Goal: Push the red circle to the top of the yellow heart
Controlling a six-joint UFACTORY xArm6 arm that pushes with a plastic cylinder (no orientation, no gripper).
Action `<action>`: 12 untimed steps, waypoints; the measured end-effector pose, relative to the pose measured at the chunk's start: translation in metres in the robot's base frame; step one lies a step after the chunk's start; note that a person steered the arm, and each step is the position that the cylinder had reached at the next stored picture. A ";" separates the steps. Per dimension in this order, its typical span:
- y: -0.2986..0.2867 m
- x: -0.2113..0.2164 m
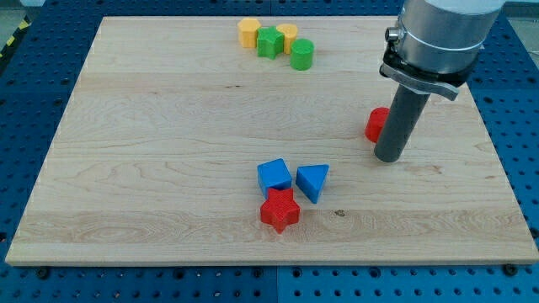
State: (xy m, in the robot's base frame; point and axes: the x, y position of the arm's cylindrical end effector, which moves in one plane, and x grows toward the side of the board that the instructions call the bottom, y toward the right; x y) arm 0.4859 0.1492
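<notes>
Eight small coloured blocks lie on a pale wooden board (168,168) set over a blue perforated table (34,76); no container is present and nothing holds anything else.

Top group, near the view's top edge: a yellow hexagonal block (248,32) at the view's left of the cluster, a green star-like block (269,42) touching it, a second yellow block (288,35) just behind, heart-like, and a green cylinder (302,54) at the view's right end.

Lower group, below the board's centre: a blue cube (274,176), a blue triangular block (312,181) just beside it, and a red star-shaped block (280,210) touching the cube from the view's bottom.

The red circle (376,124) sits at the view's right, well apart from the yellow heart-like block and partly hidden by the dark rod.

The arm carries no jaws, so nothing is grasped. My tip (388,158) rests on the board, against the red circle's right side and slightly toward the view's bottom
</notes>
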 end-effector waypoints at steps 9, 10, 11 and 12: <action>0.000 -0.189; 0.009 -0.200; 0.061 -0.182; 0.084 -0.202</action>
State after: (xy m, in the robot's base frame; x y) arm 0.2839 0.2335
